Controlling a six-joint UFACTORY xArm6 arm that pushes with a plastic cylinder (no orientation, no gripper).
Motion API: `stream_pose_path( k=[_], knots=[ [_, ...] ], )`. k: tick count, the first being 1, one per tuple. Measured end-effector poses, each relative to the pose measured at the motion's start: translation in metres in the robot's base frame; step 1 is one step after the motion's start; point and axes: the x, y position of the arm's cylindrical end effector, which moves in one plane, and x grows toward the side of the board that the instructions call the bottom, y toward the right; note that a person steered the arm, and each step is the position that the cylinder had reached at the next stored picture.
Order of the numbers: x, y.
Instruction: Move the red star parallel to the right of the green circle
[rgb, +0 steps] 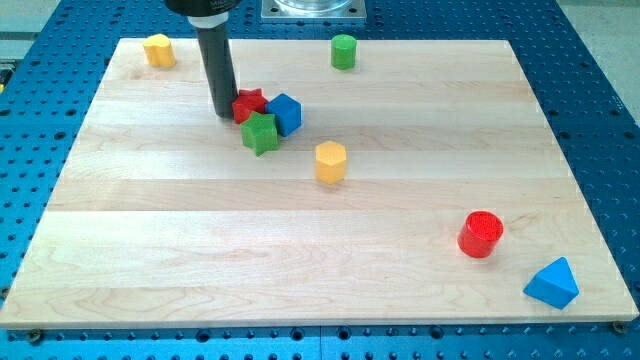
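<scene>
The red star (248, 103) lies in the upper left part of the wooden board, touching a green star (260, 133) below it and a blue cube (285, 113) at its right. The green circle (344, 51), a short green cylinder, stands near the board's top edge, up and to the right of the red star. My tip (224, 111) is on the board right at the red star's left side, touching or nearly touching it.
A yellow block (158, 50) sits at the top left corner. A yellow hexagonal block (330, 162) lies near the middle. A red cylinder (480, 234) and a blue triangular block (553, 283) lie at the bottom right. The board (150, 250) rests on a blue perforated table.
</scene>
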Motion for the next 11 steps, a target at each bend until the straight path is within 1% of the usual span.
stream_pose_path(
  k=[1, 2, 3, 4, 5, 6, 7, 8, 9, 10, 11],
  knots=[
    [-0.001, 0.034],
    [0.002, 0.011],
    [0.017, -0.043],
    [0.043, -0.062],
    [0.032, 0.021],
    [-0.003, 0.086],
    [-0.032, 0.137],
    [-0.038, 0.1],
    [-0.054, 0.131],
    [-0.058, 0.223],
    [-0.061, 0.232]
  ],
)
